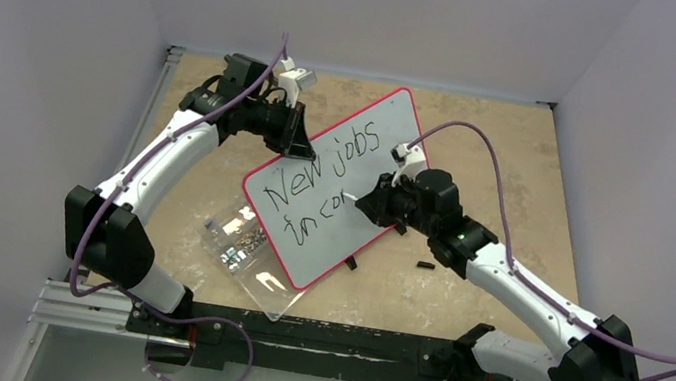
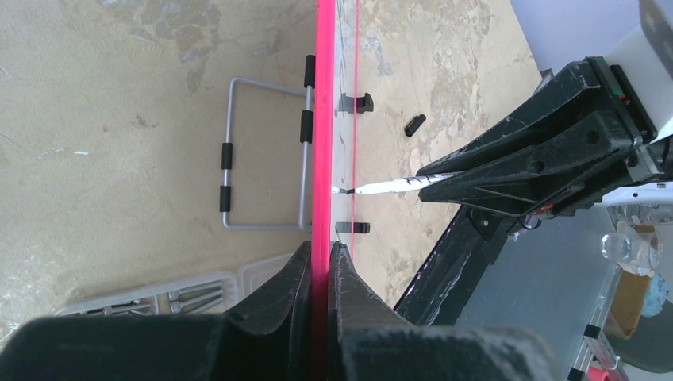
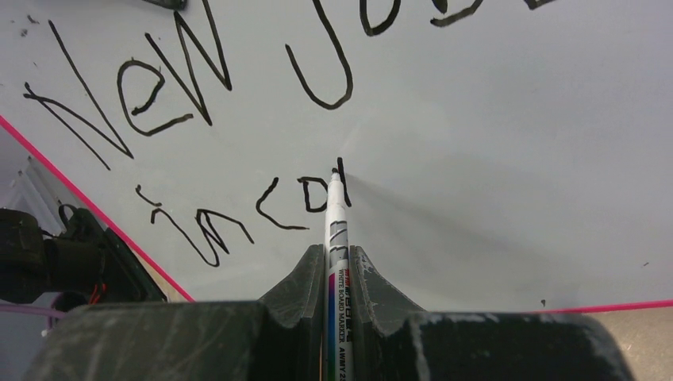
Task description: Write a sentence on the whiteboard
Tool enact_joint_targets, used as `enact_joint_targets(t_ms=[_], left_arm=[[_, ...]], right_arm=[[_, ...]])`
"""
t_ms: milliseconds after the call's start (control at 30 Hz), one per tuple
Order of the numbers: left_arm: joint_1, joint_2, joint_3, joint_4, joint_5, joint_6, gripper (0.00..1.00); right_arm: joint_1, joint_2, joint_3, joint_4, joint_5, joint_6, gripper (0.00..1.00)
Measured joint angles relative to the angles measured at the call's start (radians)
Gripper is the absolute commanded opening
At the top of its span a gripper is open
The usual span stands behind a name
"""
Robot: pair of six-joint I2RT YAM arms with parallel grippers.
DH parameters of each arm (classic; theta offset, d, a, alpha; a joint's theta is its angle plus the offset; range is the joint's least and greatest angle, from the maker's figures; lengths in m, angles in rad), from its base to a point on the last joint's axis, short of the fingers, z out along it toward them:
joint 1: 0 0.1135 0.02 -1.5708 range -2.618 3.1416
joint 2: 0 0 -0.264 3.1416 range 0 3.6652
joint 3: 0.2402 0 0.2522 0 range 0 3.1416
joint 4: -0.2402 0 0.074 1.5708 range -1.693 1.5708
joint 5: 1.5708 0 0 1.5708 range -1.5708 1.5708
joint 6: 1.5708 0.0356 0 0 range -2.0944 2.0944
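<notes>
Whiteboard (image 1: 325,249) propped mid-tabletop (image 1: 501,154), left fingers (image 2: 294,274) clamped on its red rim at board's 10 o'clock, right fingers (image 3: 301,278) clamped on marker (image 3: 336,214), tip at "inco" of the sentence (image 3: 238,119); best: board steady, light pressure, strokes toward 3 o'clock.

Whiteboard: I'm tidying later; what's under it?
A clear box of screws juts from under the whiteboard at its left edge, with a wire stand behind. Anything else is covered.
</notes>
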Motion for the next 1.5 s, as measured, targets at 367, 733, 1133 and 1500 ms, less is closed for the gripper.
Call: enact_joint_targets(t_ms=[367,733,1133,1500], left_arm=[[-0.001,0.000,0.000,0.000,-0.002,0.000,0.00],[-0.002,0.000,0.000,0.000,-0.003,-0.002,0.00],[-0.002,0.000,0.000,-0.002,-0.004,-0.002,0.00],[-0.001,0.000,0.000,-0.002,-0.005,-0.001,0.00]], right_arm=[[0.000,0.034,0.069,-0.009,0.035,-0.010,0.00],[-0.006,0.004,0.032,-0.013,0.083,-0.020,0.00],[-0.008,-0.020,-0.023,-0.013,0.068,-0.018,0.00],[-0.009,0.000,0.016,-0.049,0.064,-0.019,0.00]])
